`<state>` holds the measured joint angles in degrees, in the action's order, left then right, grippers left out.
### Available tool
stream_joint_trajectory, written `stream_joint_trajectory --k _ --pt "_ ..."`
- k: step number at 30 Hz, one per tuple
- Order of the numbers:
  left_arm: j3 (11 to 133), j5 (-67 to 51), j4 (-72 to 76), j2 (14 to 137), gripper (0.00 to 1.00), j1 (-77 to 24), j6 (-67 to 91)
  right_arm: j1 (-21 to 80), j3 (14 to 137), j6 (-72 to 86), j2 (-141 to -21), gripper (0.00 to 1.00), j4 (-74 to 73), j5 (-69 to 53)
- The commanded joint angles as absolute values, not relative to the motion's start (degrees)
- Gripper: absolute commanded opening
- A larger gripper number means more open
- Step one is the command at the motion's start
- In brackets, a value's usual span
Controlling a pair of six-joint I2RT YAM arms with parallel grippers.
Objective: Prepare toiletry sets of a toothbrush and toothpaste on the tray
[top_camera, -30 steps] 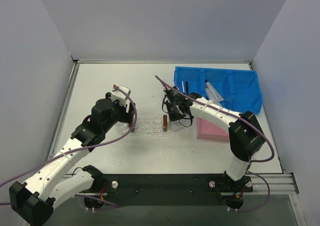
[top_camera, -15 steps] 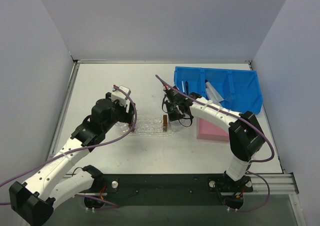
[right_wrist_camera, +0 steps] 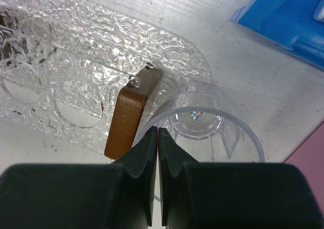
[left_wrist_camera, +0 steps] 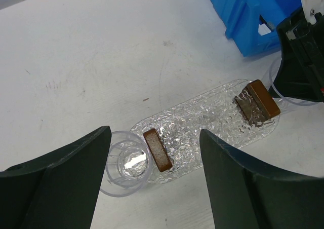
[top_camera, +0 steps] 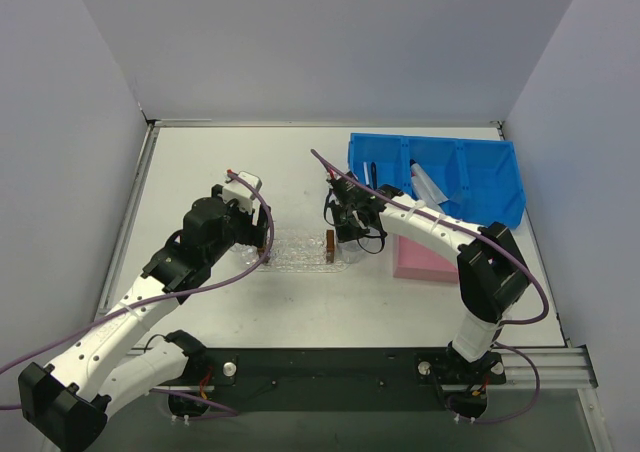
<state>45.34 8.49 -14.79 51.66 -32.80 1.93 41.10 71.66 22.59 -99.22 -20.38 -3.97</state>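
Lying across the middle of the table (top_camera: 220,162), the tray (top_camera: 295,250) runs left to right, a long clear oval with a pebbled surface and neither toothbrush nor toothpaste on it. The left gripper (left_wrist_camera: 154,143) hangs over the tray's left end with its jaws spread wide and nothing held. Seen from its wrist camera, a small brown block (left_wrist_camera: 157,149) at that end of the tray sits between the two fingers, and a clear cup (left_wrist_camera: 126,163) stands on the table just beside the block, touching the tray's edge. A second brown block (left_wrist_camera: 256,103) stands at the tray's right end. The right gripper (right_wrist_camera: 158,132) is there, clenched with its fingers pressed flat together, poised at the near rim of another clear cup (right_wrist_camera: 212,122) just beside that block. Whether the fingertips touch the rim cannot be told. The toothpaste (top_camera: 428,184), a silvery-white tube, lies in a middle compartment of the blue bin (top_camera: 500,147) at the far right of the table, well apart from both grippers. A thin white toothbrush (top_camera: 367,175) shows in the bin's left compartment, just beyond the right gripper. A pink box (top_camera: 425,262) lies near the bin, to the right of the tray.
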Motion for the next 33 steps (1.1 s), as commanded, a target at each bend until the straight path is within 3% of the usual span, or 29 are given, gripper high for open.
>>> stream_joint_trajectory --k 1,33 --pt "47.5 7.7 -13.9 51.8 0.81 -32.4 2.1 41.6 73.7 23.3 -99.3 0.01 -20.3 -4.6" --pt "47.5 7.9 -14.2 51.9 0.81 -32.4 2.1 41.6 73.6 23.7 -99.0 0.01 -19.9 -4.8"
